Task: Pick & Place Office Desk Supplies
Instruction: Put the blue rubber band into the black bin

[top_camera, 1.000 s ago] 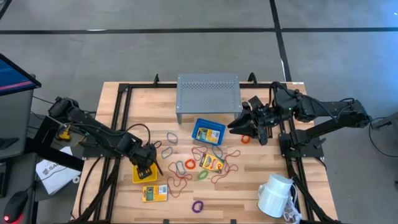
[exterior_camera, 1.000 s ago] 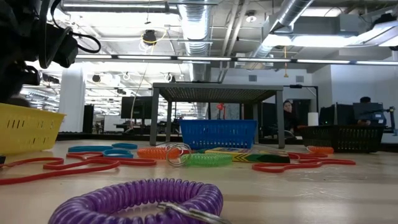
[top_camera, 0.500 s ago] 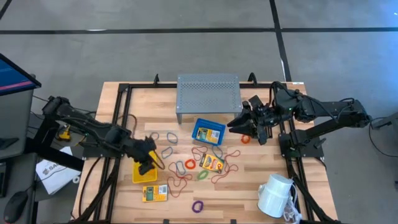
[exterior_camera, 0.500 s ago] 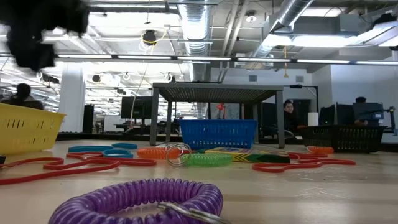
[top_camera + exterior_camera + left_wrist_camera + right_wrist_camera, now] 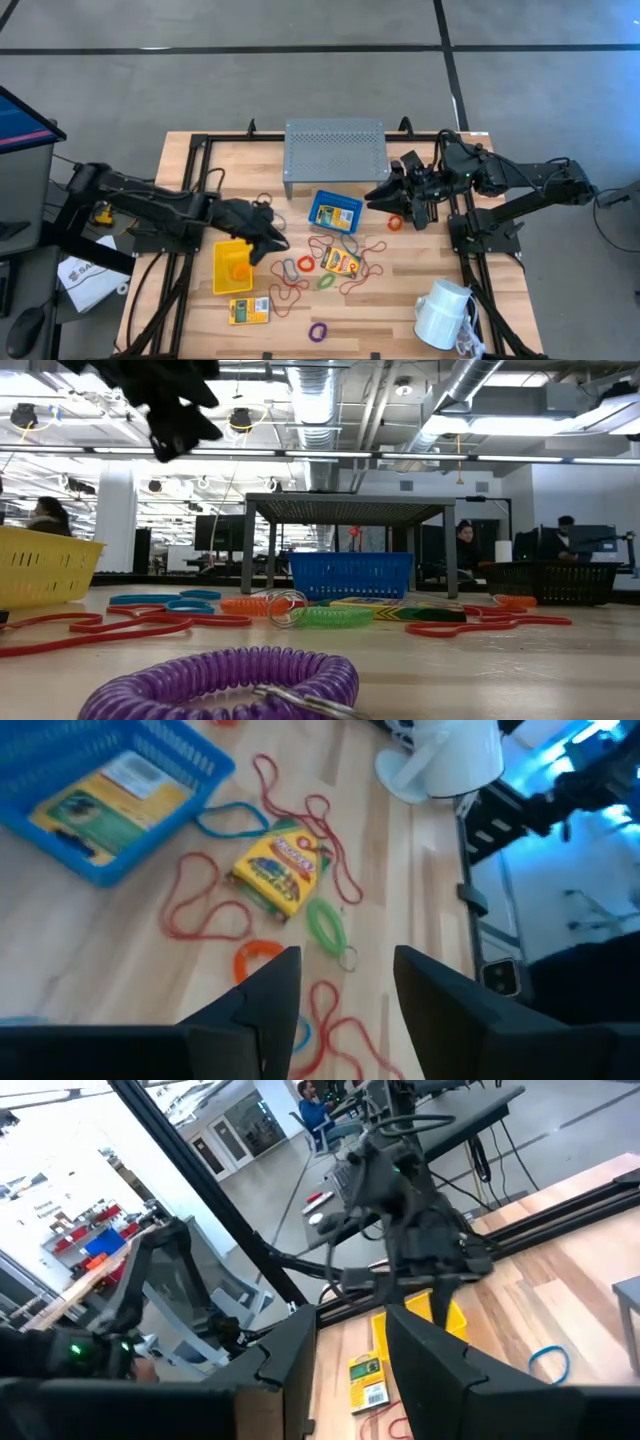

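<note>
Still scattered: loops (image 5: 321, 924) and a packet (image 5: 279, 871) lay on the table just ahead of the left gripper (image 5: 343, 982), fingers parted, empty. Loops looked light, thin, floppy; best pinched across one strand. Right gripper (image 5: 395, 198) hovered near the blue bin (image 5: 335, 212), fingers apart, nothing held.

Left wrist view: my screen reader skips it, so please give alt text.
The left gripper, open and empty, hovers over a wooden table strewn with red loops, a green loop, a yellow packet and a blue bin.
</note>
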